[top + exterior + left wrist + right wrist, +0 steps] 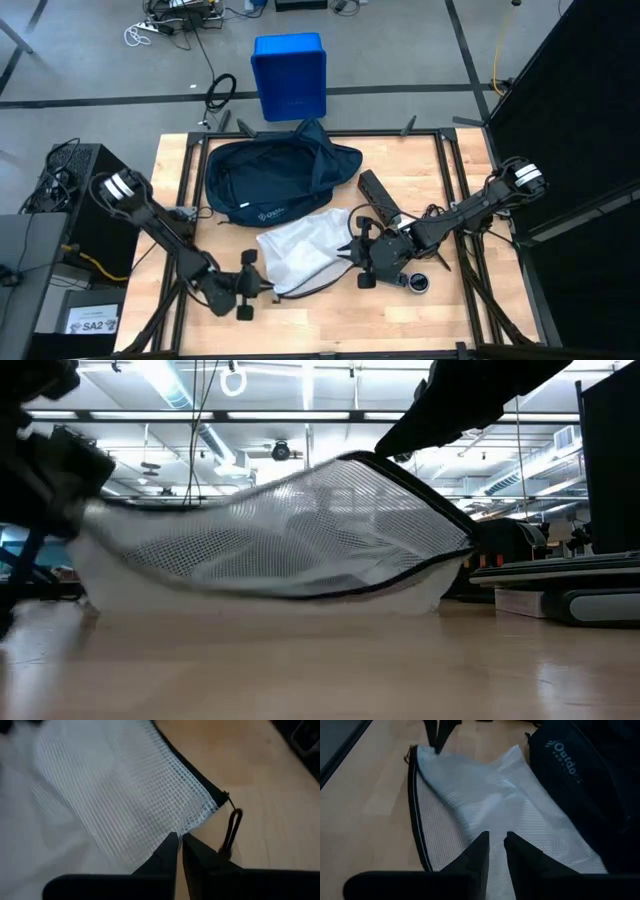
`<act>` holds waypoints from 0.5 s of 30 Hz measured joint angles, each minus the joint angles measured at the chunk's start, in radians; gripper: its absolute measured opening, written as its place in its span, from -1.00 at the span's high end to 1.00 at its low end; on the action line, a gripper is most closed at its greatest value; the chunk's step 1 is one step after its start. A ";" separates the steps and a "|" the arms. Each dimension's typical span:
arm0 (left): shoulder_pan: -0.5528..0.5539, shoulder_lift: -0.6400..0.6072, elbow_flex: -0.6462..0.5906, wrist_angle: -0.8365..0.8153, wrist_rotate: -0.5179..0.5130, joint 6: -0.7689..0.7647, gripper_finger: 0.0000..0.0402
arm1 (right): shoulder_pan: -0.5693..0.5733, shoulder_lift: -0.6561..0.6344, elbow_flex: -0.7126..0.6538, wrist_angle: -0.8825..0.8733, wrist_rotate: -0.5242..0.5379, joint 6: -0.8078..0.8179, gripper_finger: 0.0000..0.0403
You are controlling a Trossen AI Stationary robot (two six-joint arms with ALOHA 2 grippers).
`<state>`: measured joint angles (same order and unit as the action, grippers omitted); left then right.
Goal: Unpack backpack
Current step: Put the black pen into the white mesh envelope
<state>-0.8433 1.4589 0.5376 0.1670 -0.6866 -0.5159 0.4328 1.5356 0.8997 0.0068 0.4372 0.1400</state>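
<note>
The left hand point(262, 288), fingers pressed together, pinches a corner of the white mesh pouch point(297, 252) held partly off the wooden surface point(330, 320); behind it sits the backpack point(272, 175); the right hand point(352, 252) grips the pouch's opposite edge, nearly closed

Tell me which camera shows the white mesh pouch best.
The high view: the whole mesh pouch is in sight beside the backpack, held partly off the table. The low view shows it side-on; the left wrist view only a corner, pinched by the left hand; the right wrist view most of it, at the right hand.
</note>
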 joint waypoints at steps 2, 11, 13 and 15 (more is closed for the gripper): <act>0.000 -0.062 -0.021 0.001 -0.033 0.039 1.00 | 0.000 0.000 0.000 0.000 -0.001 0.006 0.80; 0.054 -0.174 -0.039 -0.002 -0.040 0.130 1.00 | 0.000 0.012 -0.006 0.008 -0.002 0.014 0.80; 0.074 -0.173 -0.039 -0.010 -0.021 0.146 1.00 | -0.001 0.016 -0.006 0.008 -0.002 0.014 0.80; 0.092 -0.173 -0.059 0.010 -0.015 0.161 1.00 | -0.001 0.017 -0.007 0.003 -0.002 0.015 0.80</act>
<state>-0.7509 1.2854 0.4781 0.1772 -0.7019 -0.3548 0.4316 1.5524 0.8928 0.0101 0.4349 0.1553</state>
